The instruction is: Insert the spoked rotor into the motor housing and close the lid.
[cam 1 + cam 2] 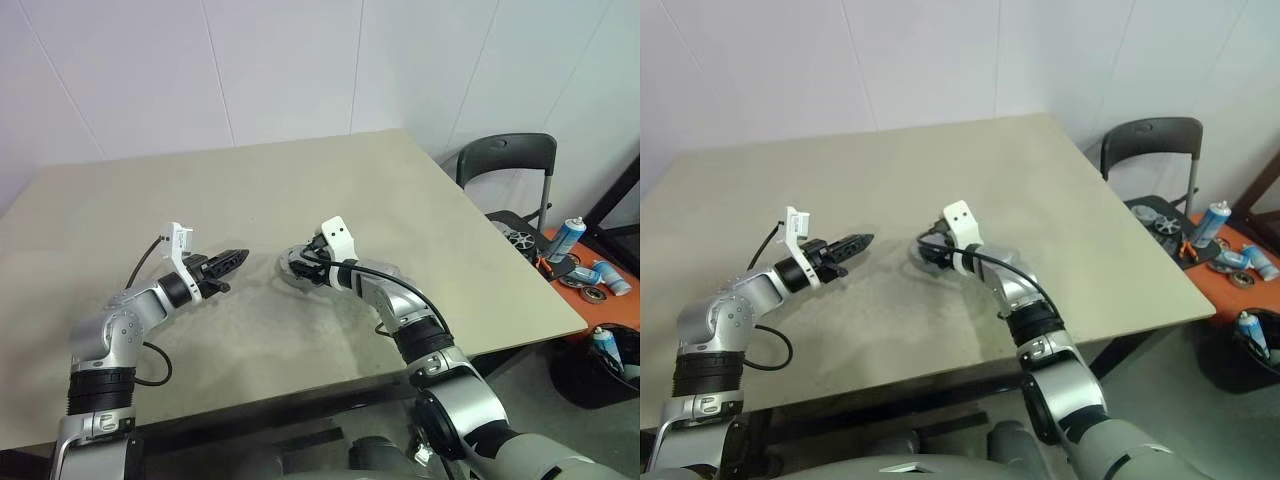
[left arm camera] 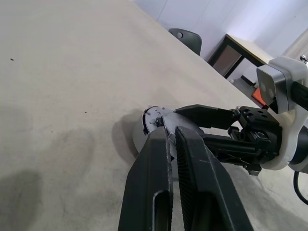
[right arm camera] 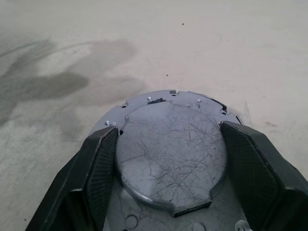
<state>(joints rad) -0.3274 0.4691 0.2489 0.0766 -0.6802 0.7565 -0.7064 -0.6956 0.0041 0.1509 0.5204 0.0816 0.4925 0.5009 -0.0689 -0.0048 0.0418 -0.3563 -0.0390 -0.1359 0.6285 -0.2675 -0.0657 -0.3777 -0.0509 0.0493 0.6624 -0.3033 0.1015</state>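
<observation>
On the left side of the beige bench (image 1: 300,180), the left tool (image 1: 238,257) hangs a little above the surface with its two black fingers pressed together, holding nothing. It points toward the middle of the bench, where the round grey lid (image 3: 171,154) sits. The left tool's tip stops short of the lid, with a strip of bare bench between them.

Near the middle of the bench, the lid lies flat on a wider grey disc (image 3: 144,103), which rests on the bench. The lid is smooth, scuffed with fine scratches, and has a small flat tab on its rim. The disc's edge, with small screws, shows just beyond the lid.

Reaching in from the right, the right tool (image 3: 171,163) is closed on the lid, held partly open by it, tilted downward, with one black finger on each side of the lid. The finger pads (image 3: 103,163) press against the lid's rim, gripping it. In the left wrist view, the right tool's finger lies along the lid's side.

Farther right, off the bench, a dark chair (image 1: 510,165) stands by the wall, and spray cans (image 1: 568,238) lie on an orange surface (image 1: 590,265).
</observation>
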